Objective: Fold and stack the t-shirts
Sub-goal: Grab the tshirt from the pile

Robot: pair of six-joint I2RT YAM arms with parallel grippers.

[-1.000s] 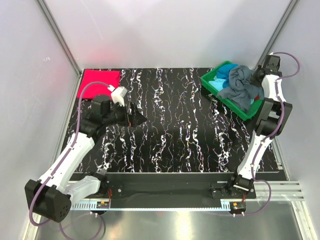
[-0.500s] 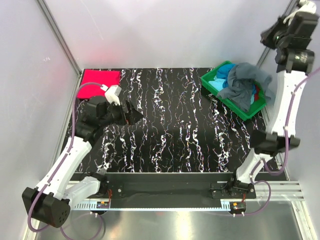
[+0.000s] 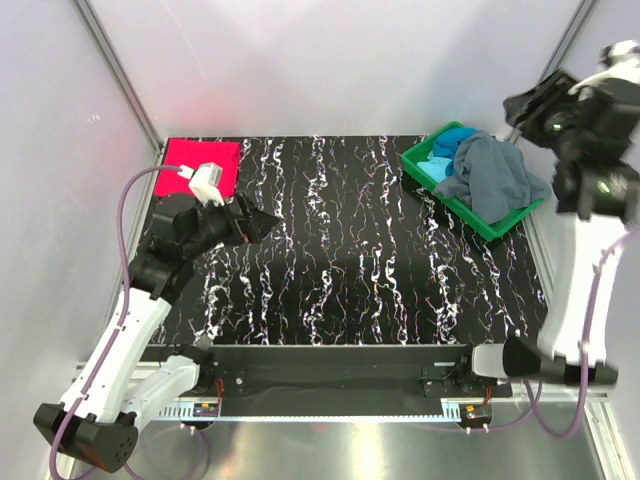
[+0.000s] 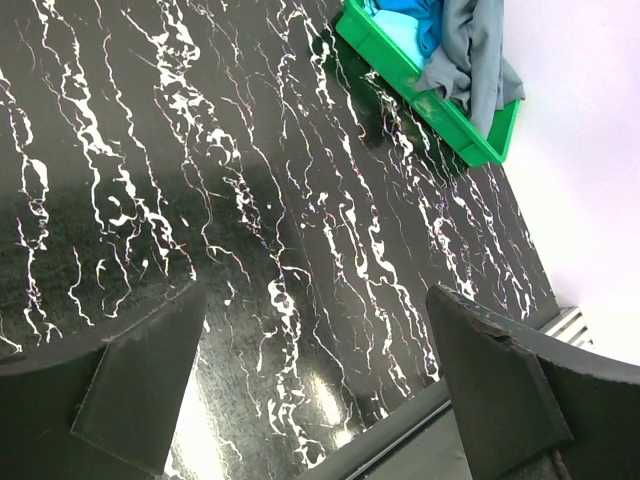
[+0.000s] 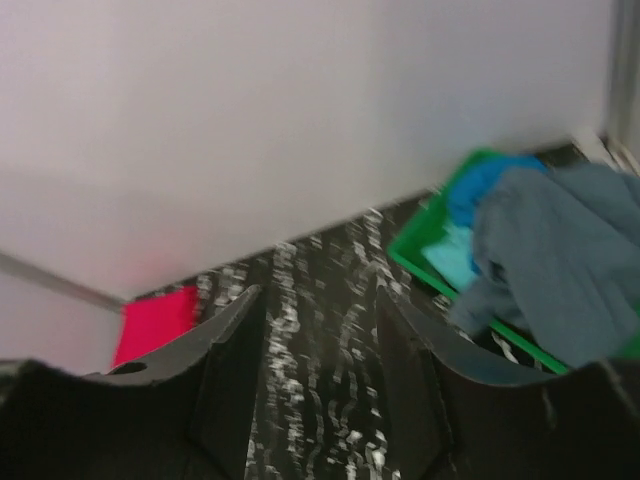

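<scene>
Grey-blue t-shirt (image 3: 495,175) draped over the far right end of the green tray (image 3: 433,185), one fold hanging over the rim; a turquoise t-shirt (image 3: 447,150) lies beneath it in the tray, and a folded red-pink t-shirt (image 3: 190,155) rests in the far left corner of the tabletop (image 3: 350,250). A second earlier the right gripper (image 5: 320,300) was down at the tray on the grey-blue cloth, then rose with it. Its jaws now stand parted with nothing between them, high above the tray, and the cloth has slumped back. The pick has likely failed, so this shirt remains to be fetched and folded. The left gripper (image 4: 315,292) hovers over the left half of the tabletop, jaws released and empty. Whatever lies under the grey-blue cloth is hidden. The right wrist view is blurred, and the picture edge cuts off the right arm.
</scene>
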